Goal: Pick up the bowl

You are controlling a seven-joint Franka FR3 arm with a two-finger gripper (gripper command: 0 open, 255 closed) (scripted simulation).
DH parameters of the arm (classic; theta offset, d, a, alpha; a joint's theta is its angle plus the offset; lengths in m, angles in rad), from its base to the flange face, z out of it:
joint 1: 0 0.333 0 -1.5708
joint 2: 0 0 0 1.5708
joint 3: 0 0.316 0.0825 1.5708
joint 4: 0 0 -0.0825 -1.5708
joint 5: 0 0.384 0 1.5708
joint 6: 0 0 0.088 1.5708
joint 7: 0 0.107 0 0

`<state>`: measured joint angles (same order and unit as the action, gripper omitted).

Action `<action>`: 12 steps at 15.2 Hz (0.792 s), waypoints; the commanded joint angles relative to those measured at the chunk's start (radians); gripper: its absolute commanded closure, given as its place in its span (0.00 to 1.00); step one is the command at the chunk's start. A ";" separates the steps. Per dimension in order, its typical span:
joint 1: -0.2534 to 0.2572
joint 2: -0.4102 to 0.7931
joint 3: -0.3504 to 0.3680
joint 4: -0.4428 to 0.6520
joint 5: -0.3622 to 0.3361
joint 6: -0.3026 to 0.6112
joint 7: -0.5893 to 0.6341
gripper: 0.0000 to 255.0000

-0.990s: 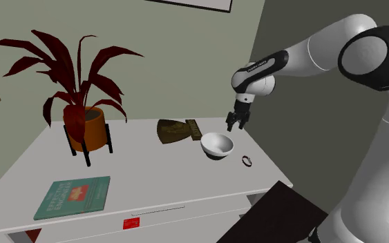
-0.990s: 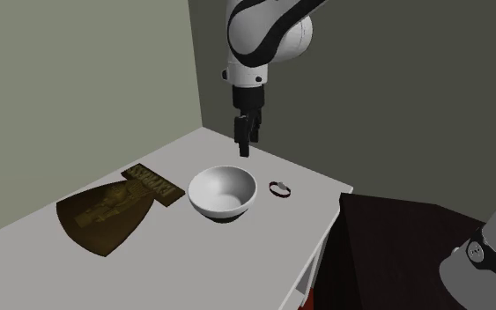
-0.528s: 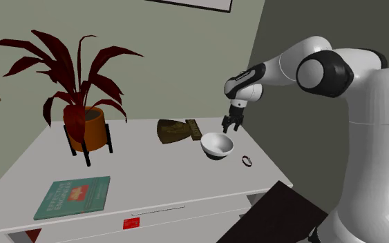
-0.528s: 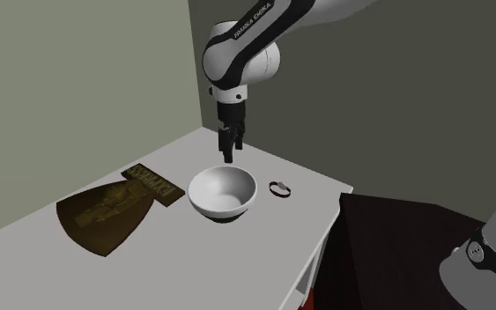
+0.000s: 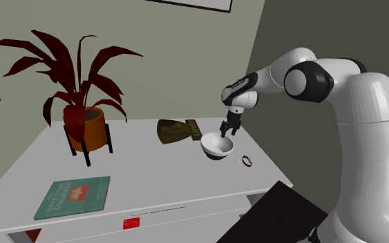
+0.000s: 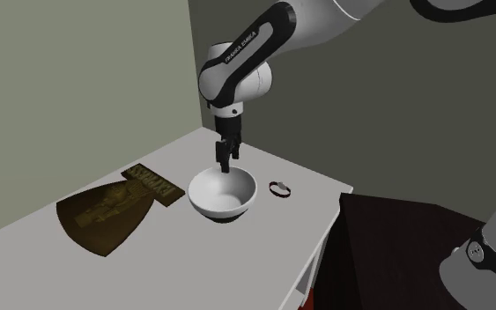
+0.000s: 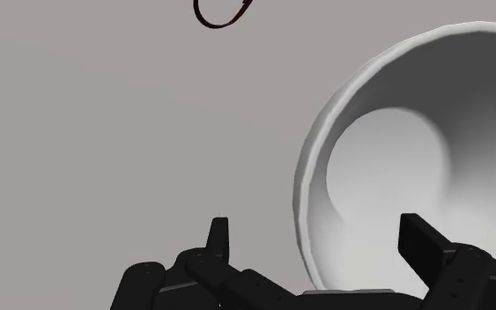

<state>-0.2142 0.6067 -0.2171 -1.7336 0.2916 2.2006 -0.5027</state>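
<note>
Lowered over the past second, the jaws now stand released astride the rim of the white bowl point(image 7: 413, 167) on the surface point(image 5: 151, 172); rim between them; closing looks next.

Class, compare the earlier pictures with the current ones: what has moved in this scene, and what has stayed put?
The all-black two-finger gripper came down and towards the shoulder view's left, onto the white round bowl. Its open fingers now straddle the rim, gripping nothing. The bowl, small dark ring, brown flat mat, potted red-leaved plant and green book stayed where they were.
</note>
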 commanded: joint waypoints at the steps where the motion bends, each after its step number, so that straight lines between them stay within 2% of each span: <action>1: -0.004 0.026 0.005 0.002 0.008 0.024 -0.007 0.00; 3: -0.004 0.026 0.005 0.002 0.008 0.024 -0.007 0.00; 4: -0.004 0.026 0.005 0.002 0.008 0.024 -0.007 1.00; 12: -0.004 0.027 0.005 0.002 0.008 0.025 -0.007 1.00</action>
<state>-0.2179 0.6332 -0.2118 -1.7313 0.2996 2.2248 -0.5096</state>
